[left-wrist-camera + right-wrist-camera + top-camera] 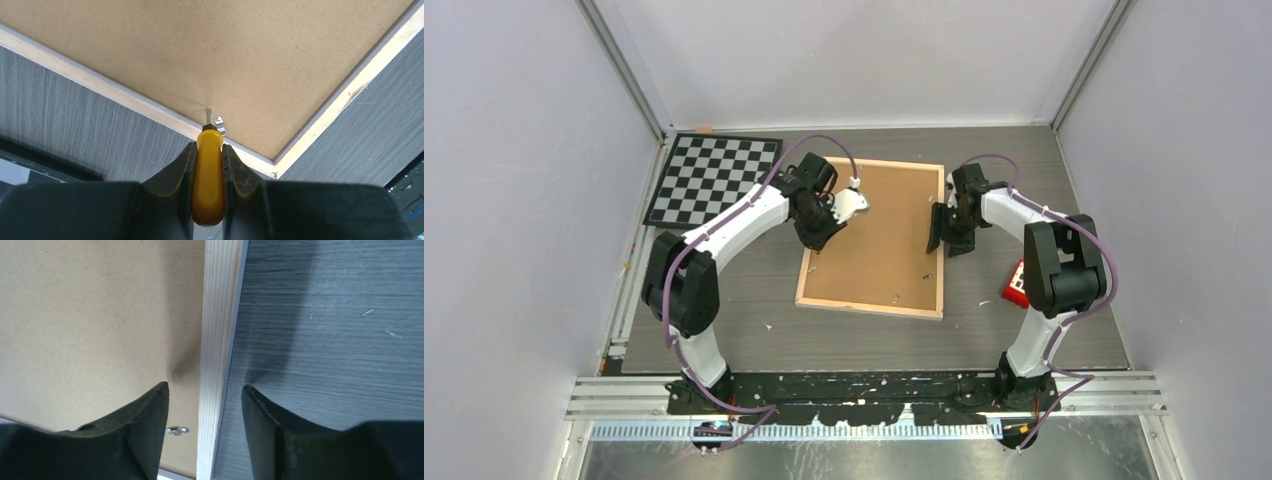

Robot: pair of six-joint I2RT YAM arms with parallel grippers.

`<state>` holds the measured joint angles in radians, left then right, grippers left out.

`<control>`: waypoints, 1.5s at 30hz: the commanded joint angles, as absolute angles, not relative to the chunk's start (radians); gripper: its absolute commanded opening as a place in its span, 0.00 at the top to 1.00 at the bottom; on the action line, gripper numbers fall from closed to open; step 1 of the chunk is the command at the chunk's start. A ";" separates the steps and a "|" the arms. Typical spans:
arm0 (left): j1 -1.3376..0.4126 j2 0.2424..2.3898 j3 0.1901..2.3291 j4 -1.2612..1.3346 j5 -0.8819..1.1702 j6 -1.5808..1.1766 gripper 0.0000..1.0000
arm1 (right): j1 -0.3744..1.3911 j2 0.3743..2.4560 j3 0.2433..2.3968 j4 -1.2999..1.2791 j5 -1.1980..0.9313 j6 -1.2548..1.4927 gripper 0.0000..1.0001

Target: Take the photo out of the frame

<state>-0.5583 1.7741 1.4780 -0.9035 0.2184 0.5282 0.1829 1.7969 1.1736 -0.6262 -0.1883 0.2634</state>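
Note:
The frame (879, 240) lies face down on the table, brown fibreboard back up, pale wood rim around it. The photo is hidden under the back panel. My left gripper (208, 150) is shut on a yellow-handled screwdriver (209, 175); its metal tip touches the panel beside a small metal retaining clip (220, 125) at the frame's left rim (125, 97). In the top view this gripper (816, 238) is at the frame's left edge. My right gripper (204, 395) is open and straddles the right wood rim (217, 340), one finger over the panel, one over the table. Another clip (178, 430) shows there.
A black-and-white checkerboard (714, 178) lies at the back left of the dark wood-grain table (754, 300). A small red object (1016, 285) sits by the right arm, right of the frame. Grey walls enclose the workspace.

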 commanded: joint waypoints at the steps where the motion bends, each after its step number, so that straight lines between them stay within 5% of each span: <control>1: -0.584 1.775 1.503 -0.848 0.146 0.535 1.00 | 0.178 1.837 1.217 -0.618 -0.225 0.303 0.49; 5: -0.593 1.774 1.498 -0.848 0.116 0.547 1.00 | 0.167 1.871 1.234 -0.640 -0.247 0.299 0.73; 19: -0.594 1.721 1.451 -0.914 0.118 0.568 1.00 | 0.146 1.876 1.209 -0.647 -0.263 0.302 0.98; 45: -0.643 1.681 1.359 -0.921 0.224 0.496 1.00 | 0.147 1.882 1.205 -0.658 -0.264 0.316 0.99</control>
